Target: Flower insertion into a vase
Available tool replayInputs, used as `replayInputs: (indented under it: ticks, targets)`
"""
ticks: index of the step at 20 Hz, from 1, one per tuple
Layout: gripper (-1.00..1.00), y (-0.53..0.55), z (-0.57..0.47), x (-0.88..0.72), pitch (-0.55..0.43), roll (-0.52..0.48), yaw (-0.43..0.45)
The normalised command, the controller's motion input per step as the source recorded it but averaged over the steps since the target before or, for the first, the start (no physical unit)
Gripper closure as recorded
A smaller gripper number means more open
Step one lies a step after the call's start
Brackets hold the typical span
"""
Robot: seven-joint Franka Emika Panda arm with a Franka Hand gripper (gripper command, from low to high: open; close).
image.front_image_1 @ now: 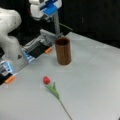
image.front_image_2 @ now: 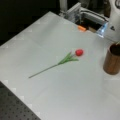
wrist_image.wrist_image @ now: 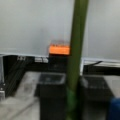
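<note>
The vase, a dark brown upright cylinder with an open top, stands on the grey table. My gripper hangs high above the table edge, behind and to the left of the vase in a front view. In the wrist view my gripper is shut on a thick green flower stem between its dark fingers. That stem's bloom is out of view. A pale rod stands in the background, behind the gripper and the vase. Another flower with a red bud lies flat on the table.
The white robot base stands at a front view's left. Aluminium rails and an orange tab line the table edge by the vase. A perforated dark board borders the table.
</note>
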Motion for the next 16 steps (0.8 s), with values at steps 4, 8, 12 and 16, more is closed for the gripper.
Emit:
replayInputs:
  ticks: [4,8,12,16]
  targets:
    - [1.0,-0.09,-0.17,-0.4,-0.039,0.108,-0.039]
    - [1.0,-0.17,-0.08,-0.34,0.306,0.125,-0.04]
    - [1.0,-0.12,0.01,-0.11,0.425,0.12,-0.04]
    - [1.0,-0.03,0.06,0.08,0.461,0.078,-0.016]
